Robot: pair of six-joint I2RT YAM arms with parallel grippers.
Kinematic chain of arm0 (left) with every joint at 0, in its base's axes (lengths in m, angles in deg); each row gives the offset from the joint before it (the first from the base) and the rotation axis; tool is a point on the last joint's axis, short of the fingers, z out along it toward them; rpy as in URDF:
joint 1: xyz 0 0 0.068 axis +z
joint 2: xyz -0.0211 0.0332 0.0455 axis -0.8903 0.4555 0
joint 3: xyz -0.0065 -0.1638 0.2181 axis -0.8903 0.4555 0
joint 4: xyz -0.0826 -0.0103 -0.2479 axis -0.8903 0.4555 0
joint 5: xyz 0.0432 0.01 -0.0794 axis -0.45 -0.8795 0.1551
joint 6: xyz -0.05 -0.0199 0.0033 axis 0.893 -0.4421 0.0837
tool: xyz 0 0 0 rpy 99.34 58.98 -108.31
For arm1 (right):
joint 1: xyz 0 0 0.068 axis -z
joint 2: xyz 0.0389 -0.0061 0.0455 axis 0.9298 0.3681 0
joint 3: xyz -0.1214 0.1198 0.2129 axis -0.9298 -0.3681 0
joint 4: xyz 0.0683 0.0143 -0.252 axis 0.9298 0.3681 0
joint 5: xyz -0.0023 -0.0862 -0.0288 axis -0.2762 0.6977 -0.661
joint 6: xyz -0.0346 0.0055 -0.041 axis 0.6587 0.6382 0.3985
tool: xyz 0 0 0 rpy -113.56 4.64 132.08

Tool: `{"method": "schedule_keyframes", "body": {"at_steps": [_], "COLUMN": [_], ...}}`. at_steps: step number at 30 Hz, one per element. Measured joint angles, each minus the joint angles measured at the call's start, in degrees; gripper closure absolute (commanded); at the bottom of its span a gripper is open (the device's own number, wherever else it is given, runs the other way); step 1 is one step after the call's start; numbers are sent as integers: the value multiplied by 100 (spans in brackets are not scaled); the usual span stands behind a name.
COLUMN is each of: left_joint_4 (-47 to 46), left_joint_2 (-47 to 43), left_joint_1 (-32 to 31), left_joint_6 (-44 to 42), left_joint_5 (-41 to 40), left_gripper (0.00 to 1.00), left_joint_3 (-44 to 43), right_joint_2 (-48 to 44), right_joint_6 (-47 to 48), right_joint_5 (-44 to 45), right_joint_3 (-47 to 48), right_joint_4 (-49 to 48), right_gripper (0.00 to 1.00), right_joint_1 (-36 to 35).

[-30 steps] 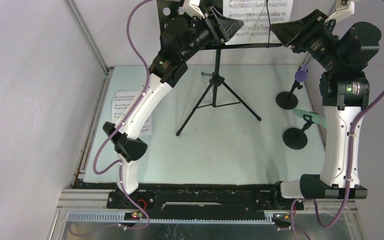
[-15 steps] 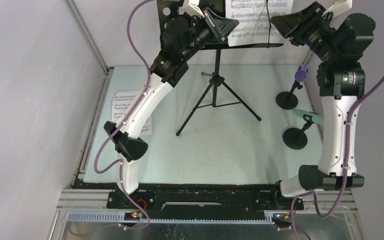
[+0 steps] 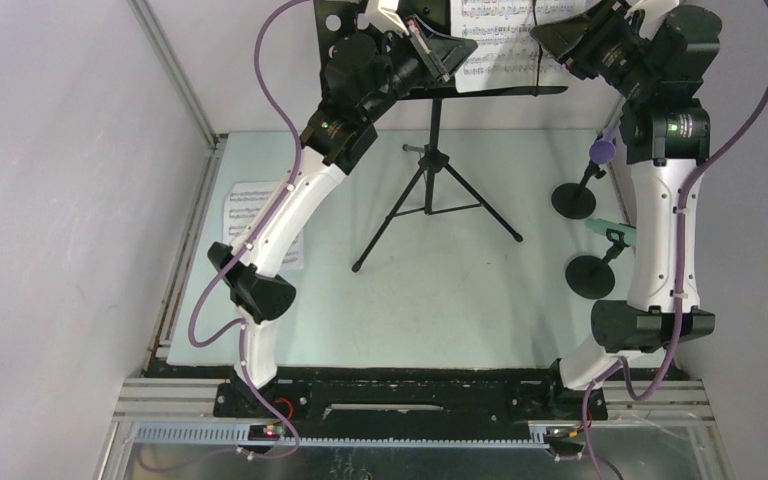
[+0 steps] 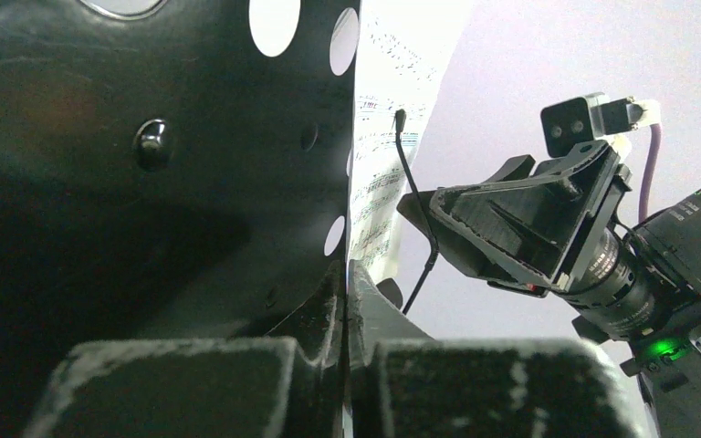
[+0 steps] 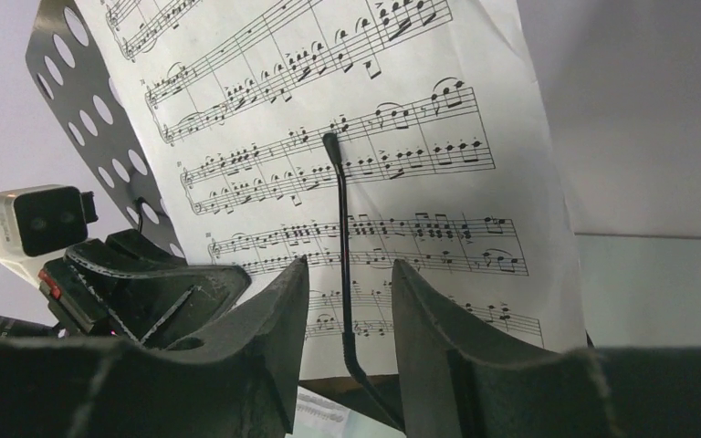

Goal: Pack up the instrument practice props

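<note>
Fingers (image 4: 192, 383) of the left gripper (image 4: 347, 306) are pressed together, apparently pinching the edge of the sheet-music page (image 5: 402, 119) resting on the upright music rack (image 4: 146, 228). The right gripper (image 5: 349, 274) has its jaws spread astride the retaining wire (image 5: 341, 237), probably to free the page.

Seen from my remote station: a pale green table top (image 3: 440, 310) sits boxed in by plain grey-lilac walls (image 3: 60, 200). An aluminium post (image 3: 175, 70) slants up from the table's far left corner. Slotted aluminium rails (image 3: 140, 400) and a brushed metal sheet (image 3: 410, 462) line its near edge. I get soft, even light, with faint shadows on the table top.
</note>
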Motion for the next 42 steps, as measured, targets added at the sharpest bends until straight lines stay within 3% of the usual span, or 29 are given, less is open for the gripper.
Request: {"method": "schedule_keyframes", "body": {"at_steps": [14,20,26,34,42], "left_joint_4": [0,2,22,144,267], "left_joint_2": [0,0,-11,-245,-1193], "left_joint_1": [0,0,0,0,0], "left_joint_6": [-7,-57,-212,-669,-1311], "left_joint_5": [2,0,-87,-446,-870], "left_gripper": [100,100,100,100,100], "left_joint_3": [-2,0,0,13,570], "right_joint_2": [341,356,321,-706,-863], "right_joint_6": [13,48,157,251,356], "right_joint_5": [-96,-83,-9,437,713], "right_joint_3": [367,367,332,-1252,-1373], "right_joint_4": [42,59,57,-1010,-1040], "right_gripper": [81,100,100,100,100], "right_joint_1": [-247,-260,-269,-295,-282]}}
